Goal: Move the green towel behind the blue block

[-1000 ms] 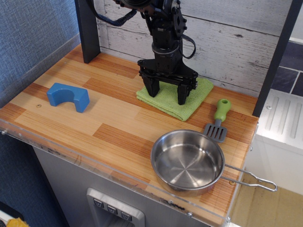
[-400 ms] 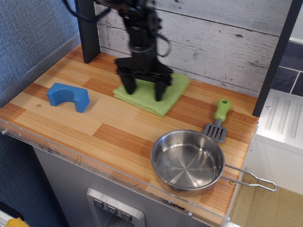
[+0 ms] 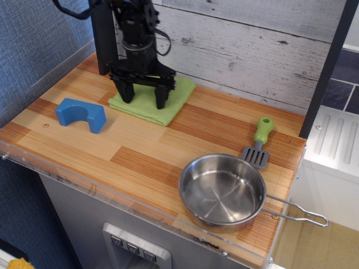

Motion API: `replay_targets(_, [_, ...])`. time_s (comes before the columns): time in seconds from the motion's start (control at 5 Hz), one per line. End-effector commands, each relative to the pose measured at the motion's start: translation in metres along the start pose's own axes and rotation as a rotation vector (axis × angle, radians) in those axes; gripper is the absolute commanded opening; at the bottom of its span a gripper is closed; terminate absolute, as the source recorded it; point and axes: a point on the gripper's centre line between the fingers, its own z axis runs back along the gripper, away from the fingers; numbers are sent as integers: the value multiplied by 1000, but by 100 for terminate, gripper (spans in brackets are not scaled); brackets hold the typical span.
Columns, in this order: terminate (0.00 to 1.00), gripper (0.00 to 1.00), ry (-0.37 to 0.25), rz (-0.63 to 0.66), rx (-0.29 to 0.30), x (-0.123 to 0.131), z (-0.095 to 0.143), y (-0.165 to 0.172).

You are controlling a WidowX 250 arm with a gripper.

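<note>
Whitewashed wooden planks (image 3: 263, 45) form the back wall, with blue textured wallpaper (image 3: 33, 39) on the side toward nine o'clock. Below them lies the wooden counter (image 3: 140, 151), striped in light and dark boards and edged at the front by a clear plastic lip.

Taking the counter's middle as the clock centre, the robot arm (image 3: 134, 28) comes down at about eleven o'clock, in front of a dark upright post (image 3: 102, 33). Its black gripper (image 3: 143, 96) points straight down, the two fingers spread apart and both tips pressing on the cloth beneath; nothing is pinched between them.

A round steel pan (image 3: 222, 190) sits toward five o'clock, empty, its wire handle (image 3: 297, 212) reaching out toward four o'clock past the counter edge.

That cloth, the green towel (image 3: 171, 95), lies flat toward eleven o'clock, near the back wall, one corner aimed toward the counter's front. It is just beside the blue block, at about two o'clock from it, with a small strip of bare wood between them.

The blue block (image 3: 81, 115) rests at nine o'clock, its arched cut-out facing the front edge.

A small spatula (image 3: 259, 143) with a green handle and grey blade lies at three o'clock, the blade just beside the pan's rim.
</note>
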Motion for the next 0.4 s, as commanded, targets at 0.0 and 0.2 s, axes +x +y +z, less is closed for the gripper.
replay_targets(0.0, [0,100,-18,83,35,16,3,50])
replay_targets(0.2, [0,100,-18,101,39,17,4,56])
